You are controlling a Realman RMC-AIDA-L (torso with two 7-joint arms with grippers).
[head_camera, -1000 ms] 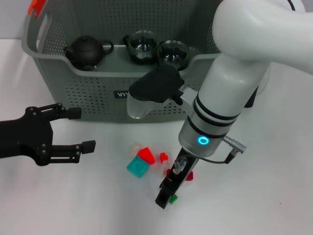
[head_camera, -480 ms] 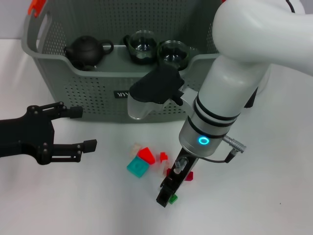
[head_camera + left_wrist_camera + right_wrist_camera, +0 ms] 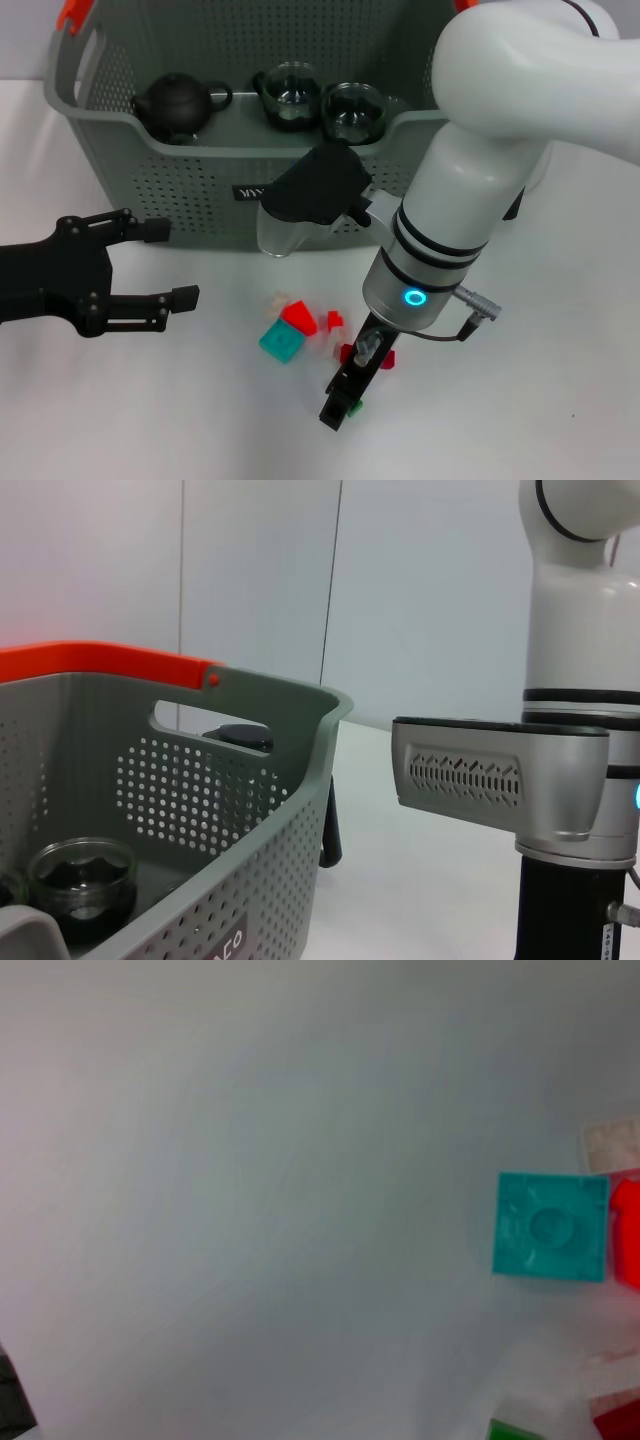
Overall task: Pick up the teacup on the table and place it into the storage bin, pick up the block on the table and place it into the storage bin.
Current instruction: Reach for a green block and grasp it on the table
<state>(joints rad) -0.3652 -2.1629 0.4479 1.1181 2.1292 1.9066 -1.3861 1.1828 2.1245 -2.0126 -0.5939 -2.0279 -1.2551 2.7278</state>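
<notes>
My right gripper [image 3: 345, 395] hangs low over the scattered blocks [image 3: 300, 330] in front of the storage bin [image 3: 180, 190]; it is part open. My left gripper [image 3: 165, 265], spread, waits nearby. I should centre on one block before closing.

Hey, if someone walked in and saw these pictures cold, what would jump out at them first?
Probably the big white right arm, reaching down over a scatter of small coloured blocks on the table, with the right gripper low among them near a teal block. Behind stands the storage bin, holding a dark teapot and two glass teacups. The black left gripper waits open at the left.
</notes>
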